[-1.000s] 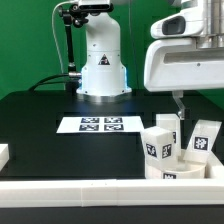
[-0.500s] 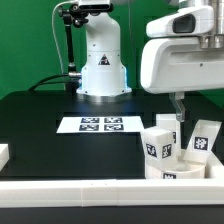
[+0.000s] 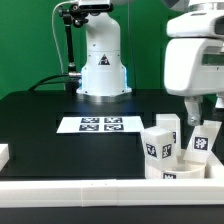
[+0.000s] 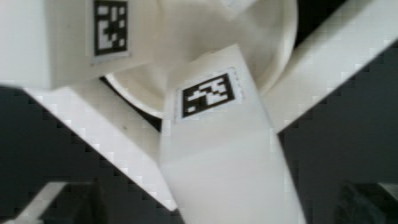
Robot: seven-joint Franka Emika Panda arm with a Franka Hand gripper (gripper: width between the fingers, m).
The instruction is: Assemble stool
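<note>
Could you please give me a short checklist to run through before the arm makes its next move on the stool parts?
1. Gripper open: ok, jaws stand wide with a leg's top end between them.
2. Gripper above the stool parts: ok, it hangs over the cluster on the exterior view's right.
3. Target leg under the wrist camera: ok, its tag faces the camera.
4. Legs standing upright: not all, the right one leans in the exterior view.
5. Round seat free to reach: cannot tell, legs stand in front of it.
6. Marker board clear of the parts: ok, it lies apart from them.
</note>
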